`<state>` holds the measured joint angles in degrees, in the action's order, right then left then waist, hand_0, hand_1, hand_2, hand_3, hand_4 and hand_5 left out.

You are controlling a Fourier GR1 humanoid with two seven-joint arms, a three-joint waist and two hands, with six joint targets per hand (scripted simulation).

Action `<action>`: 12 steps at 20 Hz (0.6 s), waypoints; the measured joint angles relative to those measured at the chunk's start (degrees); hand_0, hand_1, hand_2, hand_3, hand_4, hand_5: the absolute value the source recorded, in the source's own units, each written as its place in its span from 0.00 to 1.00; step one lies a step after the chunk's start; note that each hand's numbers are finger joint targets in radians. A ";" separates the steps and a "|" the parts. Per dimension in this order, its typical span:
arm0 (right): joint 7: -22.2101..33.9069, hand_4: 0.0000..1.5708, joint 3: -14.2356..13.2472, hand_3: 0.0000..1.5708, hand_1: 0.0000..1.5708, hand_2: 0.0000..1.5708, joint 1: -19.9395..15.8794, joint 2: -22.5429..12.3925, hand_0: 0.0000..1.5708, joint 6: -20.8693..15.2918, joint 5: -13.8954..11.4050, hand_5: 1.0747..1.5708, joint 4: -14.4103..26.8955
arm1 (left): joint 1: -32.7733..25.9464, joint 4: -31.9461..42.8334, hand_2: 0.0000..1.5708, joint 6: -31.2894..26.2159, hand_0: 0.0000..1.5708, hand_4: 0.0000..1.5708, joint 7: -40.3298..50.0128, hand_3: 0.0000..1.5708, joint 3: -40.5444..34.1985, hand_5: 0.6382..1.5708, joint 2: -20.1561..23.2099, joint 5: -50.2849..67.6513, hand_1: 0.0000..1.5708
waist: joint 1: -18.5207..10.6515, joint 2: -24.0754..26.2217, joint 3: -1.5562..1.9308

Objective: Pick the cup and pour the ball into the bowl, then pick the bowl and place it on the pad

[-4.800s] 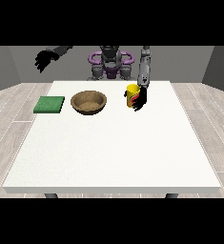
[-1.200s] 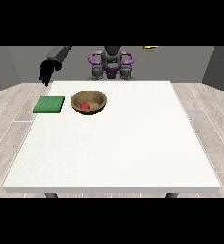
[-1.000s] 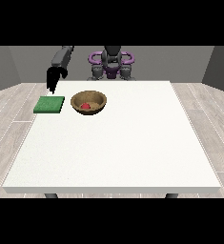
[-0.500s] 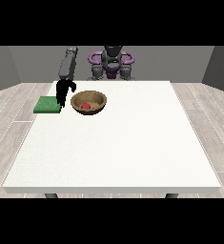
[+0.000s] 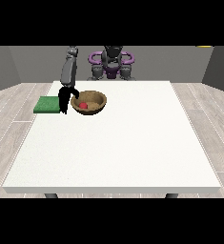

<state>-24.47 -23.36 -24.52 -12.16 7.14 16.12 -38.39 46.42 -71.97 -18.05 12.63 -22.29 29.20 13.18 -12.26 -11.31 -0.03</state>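
Lying flat at the table's far left edge: a thin green pad, square and matte, likely soft. Just right of it, hanging at the bowl's left rim: the hand at the view's left, black, pointing down; whether pinching the rim or only touching it, cannot tell. Sitting close beside the pad: the bowl, round, shallow, brown like wood, probably stiff and light, best taken by that thin near rim and kept level. Resting inside: a small red ball, smooth, apt to roll if tilted. Showing nowhere: the other hand.
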 measured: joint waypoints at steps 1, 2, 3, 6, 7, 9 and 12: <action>-0.51 0.30 -0.24 0.00 0.00 0.00 -0.99 -0.65 0.00 0.41 0.18 0.95 0.87 | 0.02 -0.42 0.00 -0.30 0.00 0.65 0.10 0.00 -0.37 0.96 0.57 0.61 0.00 | 0.11 -0.55 -0.06; -1.71 0.30 -0.24 0.00 0.00 0.00 -1.45 -0.63 0.00 0.33 0.01 0.96 1.93 | -0.24 -1.30 0.00 -0.08 0.00 0.65 0.71 0.00 -0.21 0.96 0.44 0.95 0.00 | 0.04 -0.72 -0.16; -3.07 0.30 -0.32 0.00 0.00 0.00 -1.85 -0.71 0.00 0.29 -0.10 0.95 2.56 | -0.11 -1.96 0.00 -0.06 0.00 0.64 1.04 0.00 -0.38 0.97 0.83 1.37 0.00 | 0.02 -1.25 -0.33; -4.13 0.29 0.32 0.00 0.00 0.00 -3.34 -0.40 0.00 0.15 -0.37 0.95 3.75 | -1.10 -1.71 0.00 -0.73 0.00 0.65 1.07 0.00 -1.46 0.96 2.54 2.23 0.00 | 1.03 -1.48 -0.40; -5.10 0.29 0.17 0.00 0.00 0.00 -3.42 -0.82 0.00 0.53 -0.37 0.95 4.46 | -0.84 -2.31 0.00 -1.06 0.00 0.65 1.88 0.00 -1.66 0.97 3.19 2.93 0.00 | 0.87 -1.76 -0.49; -5.59 0.28 0.63 0.00 0.00 0.00 -4.26 0.01 0.00 -0.66 -0.74 0.95 5.13 | -1.61 -2.87 0.00 -0.94 0.00 0.65 1.95 0.00 -1.65 0.96 3.08 3.31 0.00 | 1.03 -1.41 -0.58; -5.90 0.30 1.31 0.00 0.00 0.00 -5.51 1.07 0.00 -2.05 -1.17 0.96 6.08 | -2.82 -3.48 0.00 -1.02 0.00 0.65 1.98 0.00 -1.79 0.97 3.14 3.93 0.00 | 1.08 -0.91 -0.62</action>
<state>-30.37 -22.06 -30.03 -11.08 5.09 14.95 -32.32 43.60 -75.45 -19.07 14.61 -24.08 32.33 17.11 -11.18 -12.22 -0.65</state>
